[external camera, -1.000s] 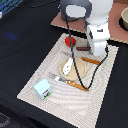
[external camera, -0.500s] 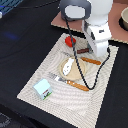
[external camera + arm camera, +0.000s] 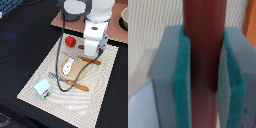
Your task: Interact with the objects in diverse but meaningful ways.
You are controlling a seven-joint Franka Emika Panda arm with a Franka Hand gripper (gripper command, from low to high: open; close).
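The gripper (image 3: 203, 65) clamped the dark brown cylindrical toy sausage (image 3: 203, 45) between green-padded fingers (image 3: 180, 70); a round red tomato (image 3: 70, 41) sat upper centre.

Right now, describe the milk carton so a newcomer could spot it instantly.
Find the striped beige placemat on the dark table. At its corner nearest the camera, on the exterior view's left, stands the milk carton. It is the only boxy, pale-blue-and-white item there, apart from the tan plate and orange-handled cutlery.

A black table (image 3: 25, 45) carries a beige striped mat (image 3: 100, 100). On the mat lie a tomato (image 3: 70, 41), a tan plate (image 3: 75, 69), orange-handled cutlery (image 3: 75, 85) and a milk carton (image 3: 43, 89).
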